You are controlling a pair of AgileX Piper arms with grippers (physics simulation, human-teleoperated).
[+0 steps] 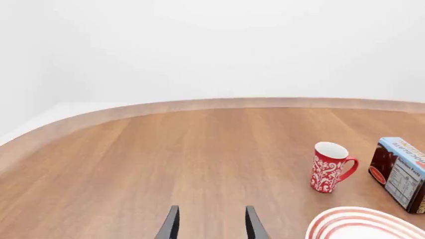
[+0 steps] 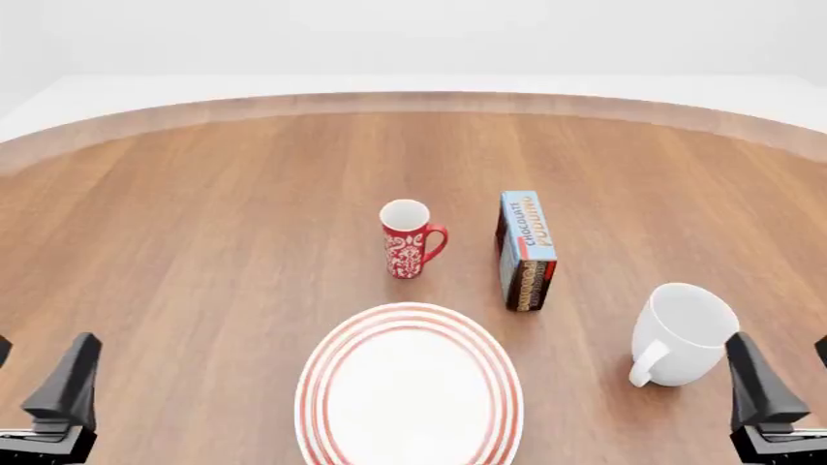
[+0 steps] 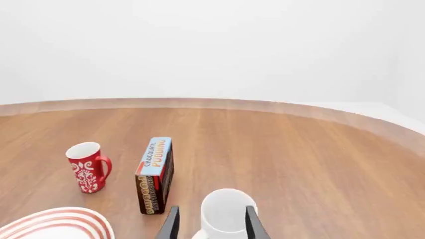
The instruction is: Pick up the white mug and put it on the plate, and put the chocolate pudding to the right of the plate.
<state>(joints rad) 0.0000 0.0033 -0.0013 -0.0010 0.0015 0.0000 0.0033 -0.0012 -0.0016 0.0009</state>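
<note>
Now, front view: the wide all-white ceramic mug stands upright on the wooden surface, right of the large round red-ringed white plate, its loop handle turned toward the near-left.
Front view, carton: the small light-blue-faced chocolate pudding carton stands beyond and left of the white mug, with the slim patterned red mug further left.
Front view, claws: the right claw sits just near of the white mug; the left claw is well apart from everything.
Left wrist view: left claw fingers apart, holding nothing.
Right wrist view: right claw fingers apart, with the white mug framed between them.
Advice: likely best to advance straight, close on the mug's body clear of the handle, and lift before crossing to the plate, avoiding the carton.
</note>
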